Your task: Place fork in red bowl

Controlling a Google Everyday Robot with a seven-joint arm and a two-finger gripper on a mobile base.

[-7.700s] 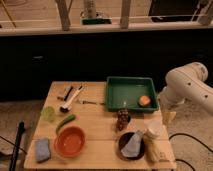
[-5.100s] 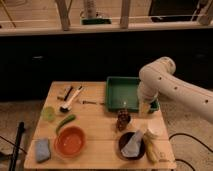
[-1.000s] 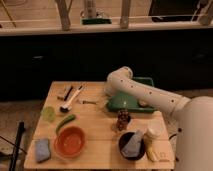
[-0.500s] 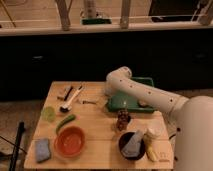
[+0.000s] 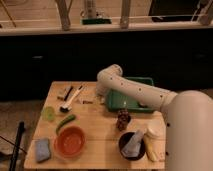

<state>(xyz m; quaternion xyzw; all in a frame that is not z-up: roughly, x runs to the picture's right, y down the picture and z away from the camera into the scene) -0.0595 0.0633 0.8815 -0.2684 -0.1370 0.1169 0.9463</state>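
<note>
The fork [image 5: 86, 102] is a small thin silvery piece lying on the wooden table [image 5: 100, 131], at the back and left of the middle. The red bowl [image 5: 70, 142] stands at the front left, with nothing in it. My white arm [image 5: 145, 95] reaches in from the right over the green tray. It bends down at the tray's left edge, and my gripper [image 5: 101, 98] sits low there, just right of the fork. The arm's end hides most of the gripper.
A green tray [image 5: 131, 100] sits at the back right. A white-handled utensil with a black head [image 5: 69, 100] lies left of the fork. Also here are a green pod [image 5: 65, 122], a green cup [image 5: 48, 113], a blue sponge [image 5: 42, 149], a brown object [image 5: 123, 119] and a black bowl [image 5: 132, 145].
Over several seconds the arm swung from the right side across the tray to the fork's side. In the last second it was still moving. The fork and the bowl stayed put.
</note>
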